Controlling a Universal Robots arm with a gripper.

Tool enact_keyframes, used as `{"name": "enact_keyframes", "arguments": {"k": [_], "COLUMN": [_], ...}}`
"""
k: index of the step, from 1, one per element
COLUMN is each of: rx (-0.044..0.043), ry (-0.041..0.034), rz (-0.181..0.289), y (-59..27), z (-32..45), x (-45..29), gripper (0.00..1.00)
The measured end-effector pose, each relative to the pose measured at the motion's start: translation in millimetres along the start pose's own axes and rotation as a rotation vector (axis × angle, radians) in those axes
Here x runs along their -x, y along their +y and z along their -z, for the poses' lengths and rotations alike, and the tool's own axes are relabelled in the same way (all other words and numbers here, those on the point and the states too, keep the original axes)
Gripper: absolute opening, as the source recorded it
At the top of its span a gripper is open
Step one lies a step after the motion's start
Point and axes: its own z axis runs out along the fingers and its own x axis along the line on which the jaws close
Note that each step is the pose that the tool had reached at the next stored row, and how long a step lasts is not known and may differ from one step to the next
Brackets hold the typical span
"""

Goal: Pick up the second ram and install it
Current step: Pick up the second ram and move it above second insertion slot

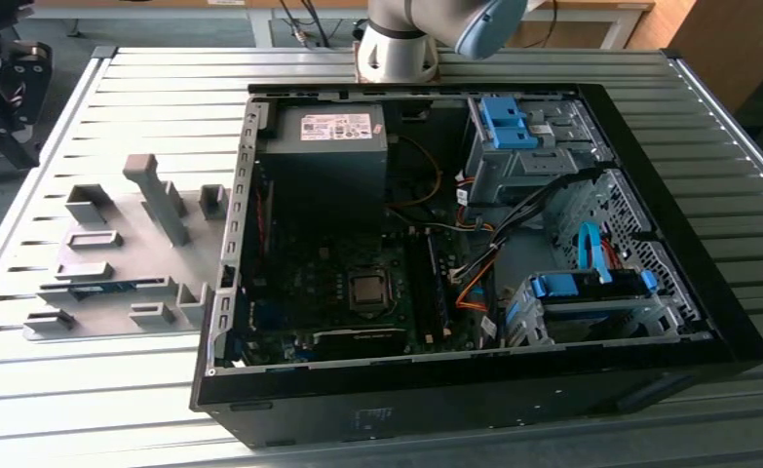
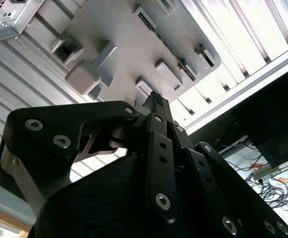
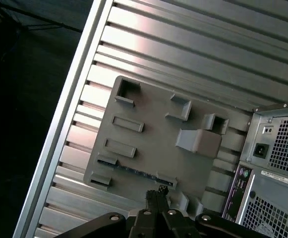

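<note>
My gripper (image 3: 157, 191) was pressed shut with nothing between its fingers. In both wrist views it hung above the gray fixture plate (image 3: 148, 134), clear of everything on it.

That plate lay flat on the slatted metal table (image 1: 95, 390), just beside the open computer case (image 1: 420, 400) on the exterior view's left. The second ram (image 1: 108, 288) lay lengthwise in a shallow holder on the plate, on the side away from the case, held between small gray blocks. In the first wrist view the blue-green stick (image 3: 134, 171) sat close to my fingertips, but I was not touching it. The plate's other pockets and upright blocks held nothing.

Inside the case, the dark green motherboard (image 1: 303, 283) covered the floor, with its square silver socket (image 1: 368, 291) near the middle. A boxy power supply (image 1: 323, 156) filled the corner nearest my arm's base (image 1: 400, 39). Two drive cages with blue latches (image 1: 512, 122) stood along the wall farthest from the plate, and orange and black cables ran between them and the board.
</note>
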Motion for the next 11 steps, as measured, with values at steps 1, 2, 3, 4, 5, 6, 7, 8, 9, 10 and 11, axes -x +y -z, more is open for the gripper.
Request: {"name": "enact_keyframes", "arguments": {"k": [1,2,3,4,5,6,7,8,9,10,11], "rx": [0.0003,0.0006,0.0007,0.0008,0.0009,0.0009,0.0009,0.0009,0.0010,0.0009,0.0010], "ry": [0.0007,0.0012,0.0015,0.0017,0.0018,0.0018,0.0018,0.0018,0.0018,0.0019,0.0018], "rz": [0.016,0.029,0.036,0.040,0.041,0.042,0.042,0.042,0.042,0.042,0.042], "y": [0.0,0.0,0.0,0.0,0.0,0.0,0.0,0.0,0.0,0.0,0.0], "z": [-0.1,-0.1,-0.1,-0.2,-0.2,-0.2,-0.2,-0.2,-0.2,-0.2,-0.2], "x": [0.0,0.0,0.0,-0.1,0.0,0.0,-0.1,0.0,-0.1,-0.1,-0.1], "gripper": [0.10,0.10,0.10,0.10,0.10,0.10,0.10,0.10,0.10,0.10,0.10]}}
